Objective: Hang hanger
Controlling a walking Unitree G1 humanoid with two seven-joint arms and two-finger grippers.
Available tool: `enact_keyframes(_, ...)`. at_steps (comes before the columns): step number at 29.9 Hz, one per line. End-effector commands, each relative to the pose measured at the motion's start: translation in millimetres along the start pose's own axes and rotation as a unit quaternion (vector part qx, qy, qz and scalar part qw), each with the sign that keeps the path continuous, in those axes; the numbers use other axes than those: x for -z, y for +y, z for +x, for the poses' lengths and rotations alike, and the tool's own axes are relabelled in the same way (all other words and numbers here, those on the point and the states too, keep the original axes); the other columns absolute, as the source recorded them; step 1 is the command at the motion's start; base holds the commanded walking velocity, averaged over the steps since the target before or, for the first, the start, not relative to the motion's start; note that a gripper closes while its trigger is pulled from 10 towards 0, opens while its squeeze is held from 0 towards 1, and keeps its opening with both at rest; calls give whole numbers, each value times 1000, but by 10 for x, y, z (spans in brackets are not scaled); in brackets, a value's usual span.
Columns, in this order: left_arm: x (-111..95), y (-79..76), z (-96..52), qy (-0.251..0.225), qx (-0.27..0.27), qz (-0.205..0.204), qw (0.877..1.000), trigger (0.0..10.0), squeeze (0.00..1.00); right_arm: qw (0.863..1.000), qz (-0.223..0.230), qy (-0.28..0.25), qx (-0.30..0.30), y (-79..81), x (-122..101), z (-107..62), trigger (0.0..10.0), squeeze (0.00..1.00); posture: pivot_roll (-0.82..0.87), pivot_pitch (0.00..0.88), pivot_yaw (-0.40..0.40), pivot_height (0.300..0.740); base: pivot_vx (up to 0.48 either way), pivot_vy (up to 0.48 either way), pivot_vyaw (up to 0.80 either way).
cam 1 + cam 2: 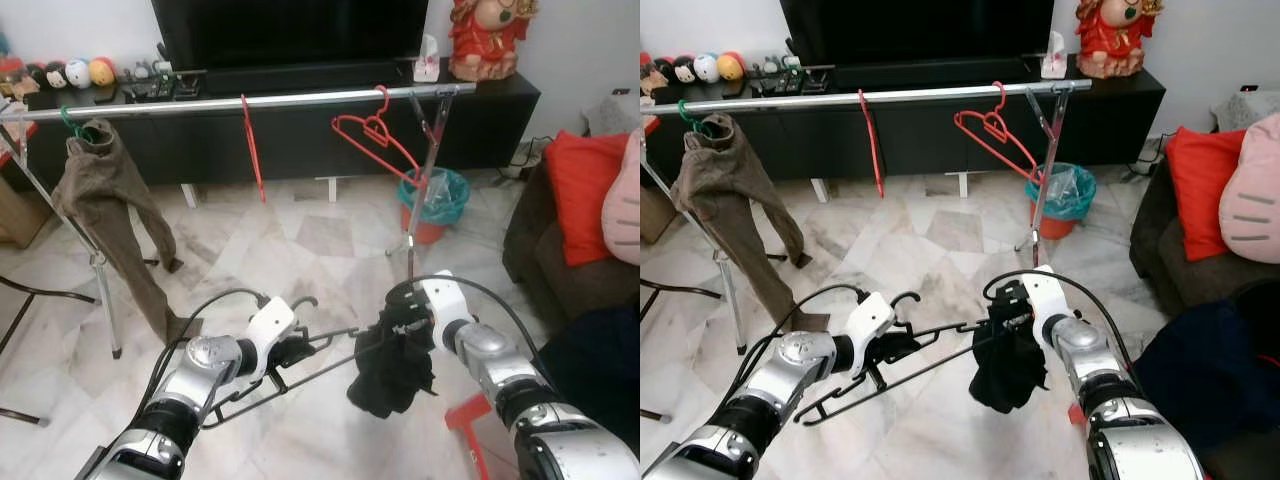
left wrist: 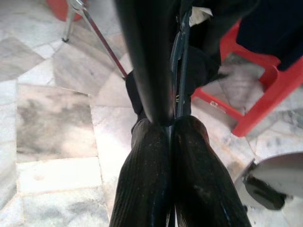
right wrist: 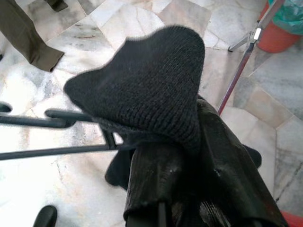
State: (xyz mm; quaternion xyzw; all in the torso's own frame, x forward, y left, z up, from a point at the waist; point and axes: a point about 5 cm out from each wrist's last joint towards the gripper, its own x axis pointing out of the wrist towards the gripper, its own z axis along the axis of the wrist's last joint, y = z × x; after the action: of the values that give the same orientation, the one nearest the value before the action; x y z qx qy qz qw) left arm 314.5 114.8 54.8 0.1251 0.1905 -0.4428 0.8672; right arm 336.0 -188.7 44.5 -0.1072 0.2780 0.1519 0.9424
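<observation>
The black hanger (image 1: 900,355) lies roughly level in the air between the two arms, low over the marble floor (image 1: 940,230), its hook (image 1: 906,297) near the left wrist. The left end effector (image 2: 170,142) has its two black fingers pressed together around the hanger's thin frame, pinching it tight. The right end effector (image 1: 408,312) grips the far end of the hanger, where a black knitted garment (image 1: 392,368) is bunched and drapes down; in the right wrist view the dark cloth folds over the fingers (image 3: 222,156), which appear closed on the fabric. Beyond the arms stands a silver clothes rail (image 1: 250,102), in front of a dark TV cabinet (image 1: 300,140). On the rail hang brown trousers (image 1: 110,205) on a green hanger (image 1: 68,124), plus two empty red hangers (image 1: 375,135), one near the middle and one toward the rail's right end. A teal-lined red bin (image 1: 435,205) sits on the floor behind the rail's right leg.
</observation>
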Motion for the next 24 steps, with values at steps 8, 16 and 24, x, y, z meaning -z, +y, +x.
enact_keyframes(8,-54,-63,7,-26,61,-27,997,10000,0,999,21,-6,-27,80,-96,27,10000,0,-54,19,39,740,0,0,0)
enact_keyframes(16,-90,-171,-23,-46,138,-50,988,10000,0,998,48,-31,-33,132,-248,50,10000,0,-52,20,39,740,0,0,0)
enact_keyframes(24,-82,-217,-54,-42,169,-49,984,10000,0,997,68,-39,-17,121,-354,57,10000,0,-51,20,36,740,0,0,0)
